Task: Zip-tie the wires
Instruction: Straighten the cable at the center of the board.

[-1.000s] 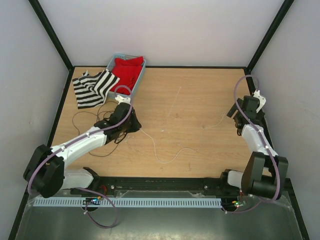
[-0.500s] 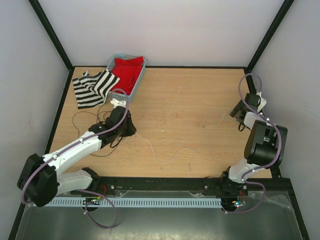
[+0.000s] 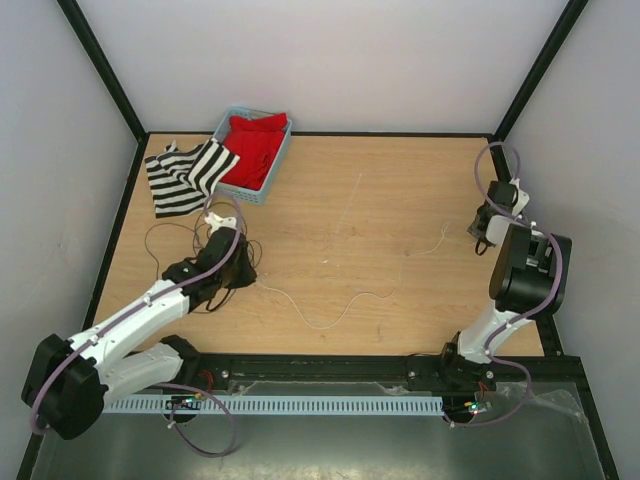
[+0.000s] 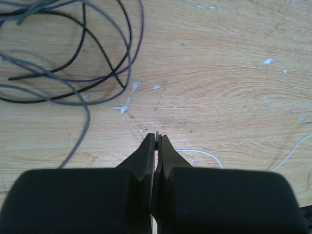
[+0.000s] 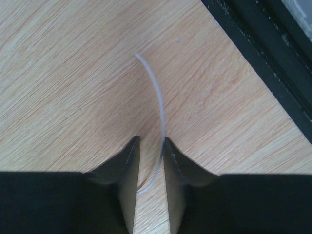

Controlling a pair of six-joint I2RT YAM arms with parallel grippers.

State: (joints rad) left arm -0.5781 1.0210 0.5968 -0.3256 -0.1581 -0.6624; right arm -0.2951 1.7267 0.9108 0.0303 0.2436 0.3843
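The top external camera is looking down from above and behind the arm bases, facing the far wall and taking in the whole wooden table [image 3: 380, 190] from well off. The left wrist camera is sitting just behind the left gripper [image 4: 156, 138], peering along its fingers at the tabletop from close up. The looped wires [image 4: 130, 53] filling its upper left corner are also showing beside that gripper in the overhead view. The right wrist camera is pointing past the right gripper [image 5: 151, 141] at nearby wood, catching the black edge rail [image 5: 258, 53] that is bordering the table's right side in the overhead view
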